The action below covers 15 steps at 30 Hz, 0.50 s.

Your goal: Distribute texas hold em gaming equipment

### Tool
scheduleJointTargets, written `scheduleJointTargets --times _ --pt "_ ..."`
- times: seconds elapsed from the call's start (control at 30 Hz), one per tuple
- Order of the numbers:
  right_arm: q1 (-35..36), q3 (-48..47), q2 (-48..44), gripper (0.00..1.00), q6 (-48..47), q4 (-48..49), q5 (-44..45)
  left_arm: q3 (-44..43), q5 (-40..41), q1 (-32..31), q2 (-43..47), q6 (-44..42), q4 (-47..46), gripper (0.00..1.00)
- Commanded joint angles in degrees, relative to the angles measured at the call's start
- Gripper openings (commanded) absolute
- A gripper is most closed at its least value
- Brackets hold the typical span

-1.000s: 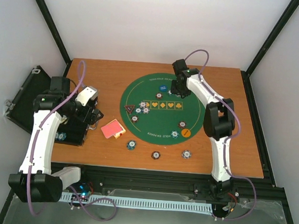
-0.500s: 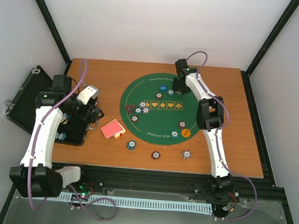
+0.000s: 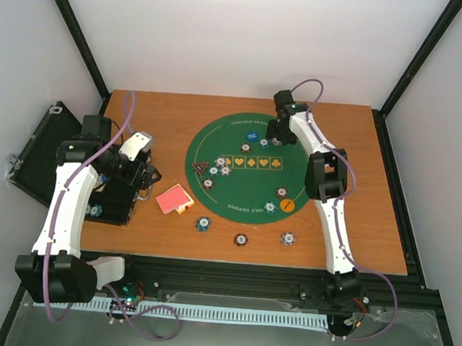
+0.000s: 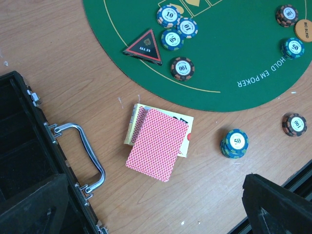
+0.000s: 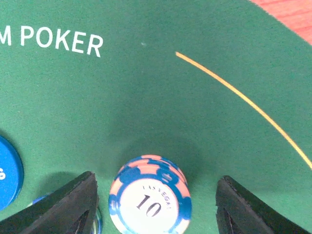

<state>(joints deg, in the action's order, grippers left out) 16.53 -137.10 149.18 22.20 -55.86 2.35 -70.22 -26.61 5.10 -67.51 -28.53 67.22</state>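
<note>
While the right end effector (image 5: 153, 204) is hanging with its jaws parted over the green mat (image 5: 204, 97), a short stack of poker chips (image 5: 148, 197) is sitting directly between its fingers. A sliver of felt is showing on either side, so nothing is being gripped. The top chip is showing a white face marked 10 inside a rim of alternating pink and blue blocks. Such chips are probably going to handle as light, rigid and rather slick (a stack can shear apart if pinched high), so I would be taking hold low across the rims, squeezing opposite edges. A blue button disc (image 5: 6, 170) is lying just outside one finger. The left end effector (image 4: 156, 214) is standing wide as well, holding nothing. Ahead of it the red-backed playing cards (image 4: 157, 144) are resting on the desk (image 4: 73, 58), with the black case (image 4: 29, 161) to its left.
</note>
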Motion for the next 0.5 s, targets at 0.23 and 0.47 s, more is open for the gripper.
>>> scheduleJointTargets --times 0.23,0.47 --pt "-0.2 21.7 -24.4 0.73 -0.4 1.8 0.9 -0.7 -0.6 0.3 -0.4 1.8 -0.4 1.00" --pt "6.5 58.6 -50.6 0.74 3.8 10.0 3.8 0.3 -1.2 0.3 1.4 3.2 -0.1 1.00"
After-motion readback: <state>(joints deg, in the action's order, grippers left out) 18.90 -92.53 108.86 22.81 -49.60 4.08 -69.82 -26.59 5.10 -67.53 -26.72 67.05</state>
